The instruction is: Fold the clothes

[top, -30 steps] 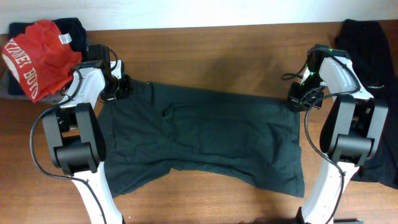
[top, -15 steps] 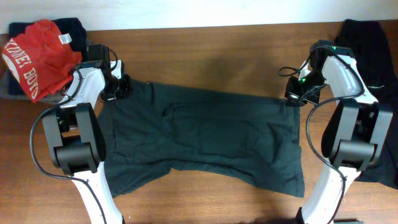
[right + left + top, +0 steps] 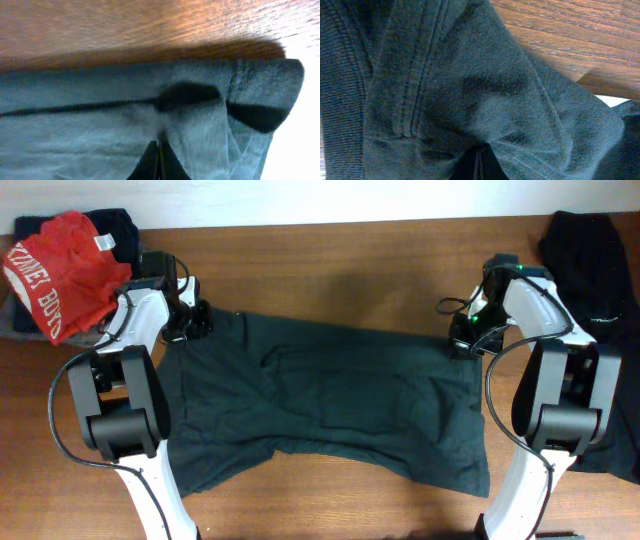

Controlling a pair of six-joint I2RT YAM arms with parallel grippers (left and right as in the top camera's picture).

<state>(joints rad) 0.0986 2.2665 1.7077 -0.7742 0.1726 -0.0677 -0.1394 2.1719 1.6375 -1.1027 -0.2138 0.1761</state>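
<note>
A dark grey-green T-shirt (image 3: pixel 330 405) lies spread across the middle of the wooden table. My left gripper (image 3: pixel 195 320) is shut on its far left corner, and the cloth (image 3: pixel 485 100) bunches into the closed jaws (image 3: pixel 479 160) in the left wrist view. At the far right corner my right gripper (image 3: pixel 466 340) is shut just over the shirt's edge. There the fabric (image 3: pixel 125 115) lies loose beneath the closed tips (image 3: pixel 159 150).
A red garment with white lettering (image 3: pixel 60 270) lies on a dark pile (image 3: pixel 115 225) at the back left corner. Another black garment (image 3: pixel 590 260) lies along the right edge, partly under the right arm. Bare table (image 3: pixel 340 260) runs behind the shirt.
The right gripper has moved left and slightly toward the back over the shirt's right corner, which has stayed in place. The left gripper has stayed put.
</note>
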